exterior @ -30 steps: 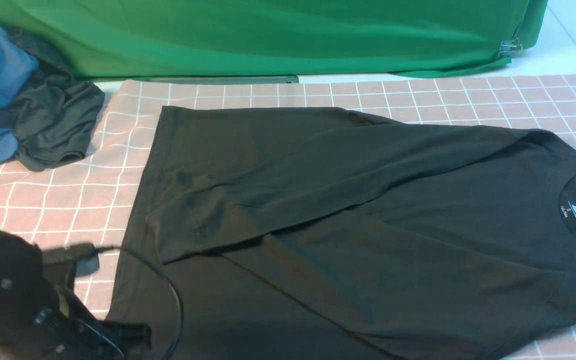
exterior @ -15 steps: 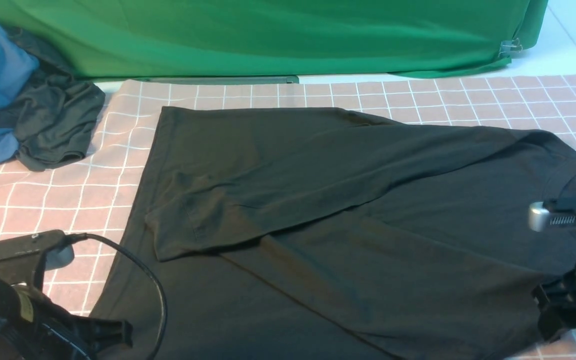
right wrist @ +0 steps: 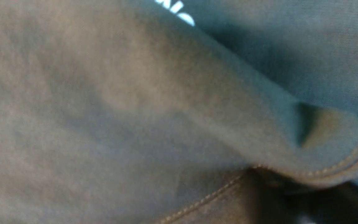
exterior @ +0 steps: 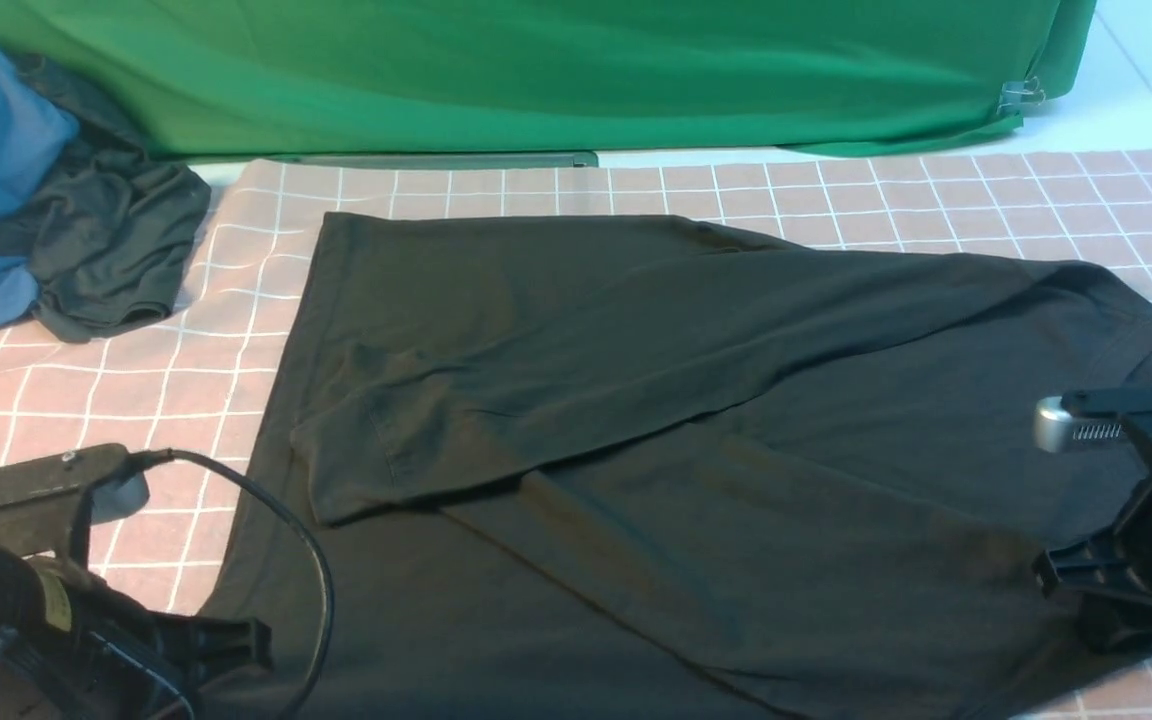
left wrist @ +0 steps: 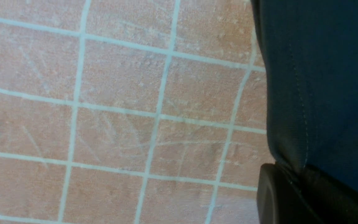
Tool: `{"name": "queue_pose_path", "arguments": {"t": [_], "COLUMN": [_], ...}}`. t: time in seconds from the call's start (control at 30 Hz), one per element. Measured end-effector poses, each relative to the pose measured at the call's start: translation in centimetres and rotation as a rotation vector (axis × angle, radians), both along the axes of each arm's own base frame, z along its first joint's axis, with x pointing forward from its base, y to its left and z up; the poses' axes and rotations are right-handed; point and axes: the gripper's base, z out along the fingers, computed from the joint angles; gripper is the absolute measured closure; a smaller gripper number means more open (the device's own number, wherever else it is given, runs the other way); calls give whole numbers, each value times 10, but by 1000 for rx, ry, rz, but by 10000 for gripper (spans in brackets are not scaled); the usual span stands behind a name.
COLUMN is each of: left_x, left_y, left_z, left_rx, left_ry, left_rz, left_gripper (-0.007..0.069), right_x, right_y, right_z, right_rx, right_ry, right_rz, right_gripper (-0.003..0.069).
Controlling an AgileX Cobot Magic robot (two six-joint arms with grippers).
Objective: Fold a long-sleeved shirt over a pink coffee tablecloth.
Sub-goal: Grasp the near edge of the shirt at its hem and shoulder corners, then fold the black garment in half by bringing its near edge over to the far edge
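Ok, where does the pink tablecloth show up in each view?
Front: the tablecloth lies under the shirt, showing on its left and far sides.
Left wrist: its white grid fills most of the picture, beside the shirt's stitched hem.
Right wrist: not in it; only shirt fabric.
Shared landmark: the black shirt, in all three views.

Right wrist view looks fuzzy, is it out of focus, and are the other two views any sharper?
Right wrist view: yes, out of focus; the black soft-fabric long-sleeved shirt fills it, only collar stitching readable. Left wrist view: sharp, the white grid of the pinkish-tan tablecloth crisp. Front view: evenly lit, no glare, though the shirt reads dark with faint folds.
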Motion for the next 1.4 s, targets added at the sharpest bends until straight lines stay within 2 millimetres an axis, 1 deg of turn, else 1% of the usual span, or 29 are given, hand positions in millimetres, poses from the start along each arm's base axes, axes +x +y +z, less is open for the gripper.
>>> {"name": "queue_pose_path", "arguments": {"t": [0.03,0.07,0.1,0.17,0.23,0.27,0.3,0.4,0.5,0.53,0.57,0.6,0.67,0.77,0.87,0.9,0.93,0.97,1.0,1.03,1.07,1.1,1.13,1.2,1.23,1.27,1.3,1.37,1.4], "left_x": [1,2,4,9,19,20,26,50,72,75,92,100,121,158,188,201,212,219,234,236,252,254,265,277,280,283,286,288,289], "left_y": [-1,-2,-3,-4,-6,-6,-7,-12,-17,-18,-17,-16,-9,8,22,25,27,27,28,28,27,27,27,26,26,27,27,26,26], "left_z": [1,4,7,17,33,34,42,59,66,67,70,72,74,75,71,67,61,61,53,52,41,39,30,18,14,10,7,6,6], "left_rx": [-14,-26,-34,-54,-67,-69,-69,-69,-65,-66,-74,-79,-95,-114,-130,-142,-145,-151,-155,-153,-158,-160,-171,-177,-177,-177,-175,-177,-178], "left_ry": [-3,-14,-23,-49,-99,-102,-125,-163,-184,-187,-190,-192,-197,-224,-235,-234,-226,-233,-227,-225,-212,-209,-187,-147,-130,-115,-101,-94,-94], "left_rz": [9,15,25,67,99,102,119,134,138,141,165,180,212,261,281,283,285,286,288,287,292,293,299,302,303,305,304,303,303], "left_gripper": [581,581,581,581,581,581,581,581,581,581,581,581,581,581,581,581,581,581,581,581,581,581,581,581,581,581,581,581,581], "right_x": [0,-1,-2,-4,-2,-2,2,14,27,29,42,45,64,96,127,142,153,160,175,177,192,195,208,216,220,222,224,223,220], "right_y": [0,0,0,-1,0,0,0,1,2,2,3,3,4,2,-4,-6,-6,-7,-6,-6,-5,-5,-4,-4,-4,-4,-4,-3,1], "right_z": [1,3,5,13,32,34,47,72,86,88,93,94,97,95,90,91,86,85,80,80,70,71,64,59,59,60,64,73,79], "right_rx": [-4,-4,-4,-3,-1,0,0,1,2,2,2,2,1,1,-1,1,2,2,6,8,14,15,18,18,17,16,13,19,41], "right_ry": [-2,-7,-7,-20,-49,-57,-80,-118,-153,-157,-172,-171,-180,-190,-197,-214,-214,-219,-233,-235,-231,-241,-235,-214,-201,-188,-182,-194,-201], "right_rz": [10,16,17,18,23,23,32,50,57,57,61,63,68,57,38,30,28,27,24,24,22,21,19,19,20,26,29,31,38], "right_gripper": [558,592,605,610,610,610,610,610,610,610,610,612,611,611,611,611,611,611,611,611,611,611,603,571,531,477,372,272,235]}}
